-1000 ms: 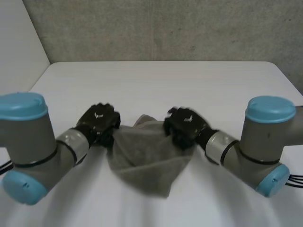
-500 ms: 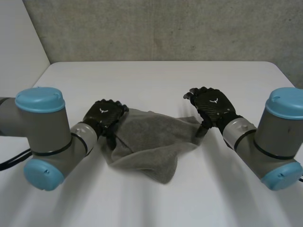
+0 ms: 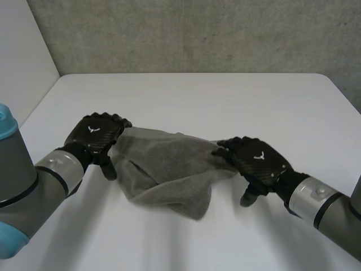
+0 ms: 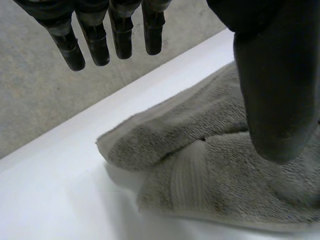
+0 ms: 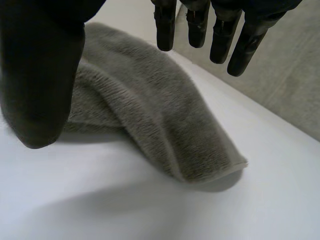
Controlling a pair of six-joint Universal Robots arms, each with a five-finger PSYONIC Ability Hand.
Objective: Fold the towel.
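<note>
We see a crumpled grey terry towel (image 3: 169, 169) lying on the round-cornered white table (image 3: 225, 96), in its near middle, with a rough grey concrete wall (image 3: 197, 34) behind the far edge. The cloth is bunched into a loose, uneven heap. Its bulk runs from left to right, and a rounded fold juts toward the near side.

The black left hand (image 3: 96, 134) sits at the towel's left end, its back turned up and its palm over the cloth's edge. In the left wrist view, its fingers (image 4: 95, 42) hang straight and side by side, clear of the cloth. The thumb (image 4: 275, 100) stands apart from them above the towel, so we read this hand as spread and holding nothing. Beyond the fingertips a blunt corner of the towel rests on the table, with a flat woven band running across the pile just beside it.

The black right hand (image 3: 256, 161) is at the towel's right end, with its fingertips reaching over the right edge of the cloth. In the right wrist view, its fingers (image 5: 200, 25) are straight and raised above the towel, and the thumb (image 5: 40, 90) is held wide of them beside the fold. This hand too is spread, gripping nothing
</note>
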